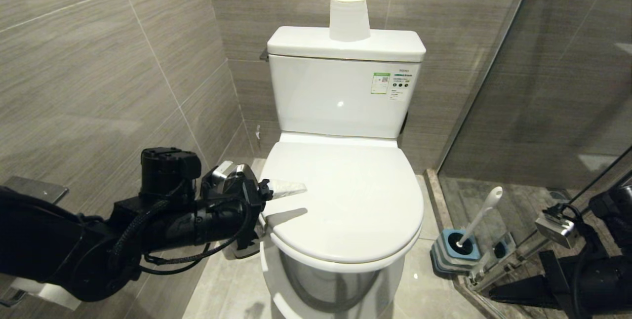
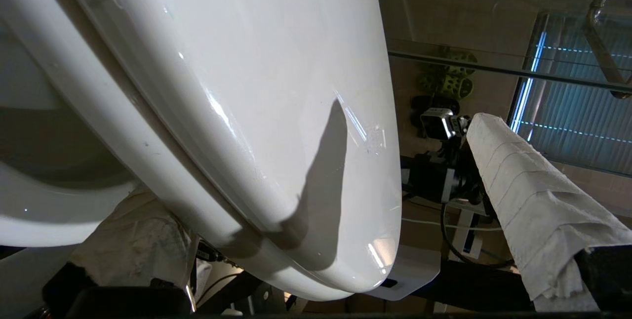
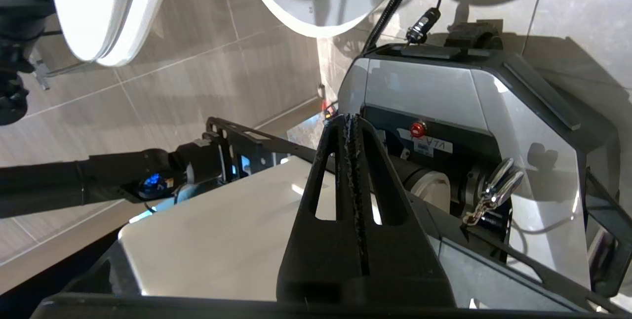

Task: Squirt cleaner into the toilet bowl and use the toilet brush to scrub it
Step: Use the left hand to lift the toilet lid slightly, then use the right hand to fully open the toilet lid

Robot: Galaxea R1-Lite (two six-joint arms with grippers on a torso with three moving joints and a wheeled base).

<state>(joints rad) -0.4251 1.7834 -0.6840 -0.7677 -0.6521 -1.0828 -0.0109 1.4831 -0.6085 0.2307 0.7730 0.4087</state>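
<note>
Head view: lid point(image 1: 345, 195) down flat over toilet bowl point(image 1: 335, 289), so opening up looks like the step in hand. Left gripper point(image 1: 276, 210) at the lid's left edge, spread wide, holding nothing. One cloth-wrapped finger point(image 1: 289, 188) reaching over the lid top, the other apparently under the edge, though hidden here. Toilet brush point(image 1: 481, 215) parked upright in its holder point(image 1: 456, 252) on the floor, right of the bowl, beside the glass partition point(image 1: 543, 87). Right arm point(image 1: 592, 269) low at near right, moving. Paper roll point(image 1: 349, 18) on the tank point(image 1: 345, 42) at the far end; worth keeping the raised lid from knocking it. No cleaner seen anywhere.

Left wrist view: lid rim sitting between the two wrapped fingers point(image 2: 533, 200), not pinched. Seat point(image 2: 123, 126) stacked right under the lid; thin seam between them. Advice: push in deeper before closing, catch the lid only unless the seat should go up too, close firmly since gloss plus cloth may slip. Then lift in an arc about the far hinge, not straight up.

Right wrist view: right gripper point(image 3: 349, 121) fully closed, nothing between the fingers, pointing at the robot's own base point(image 3: 444, 92). Needs opening before going for the brush handle.
</note>
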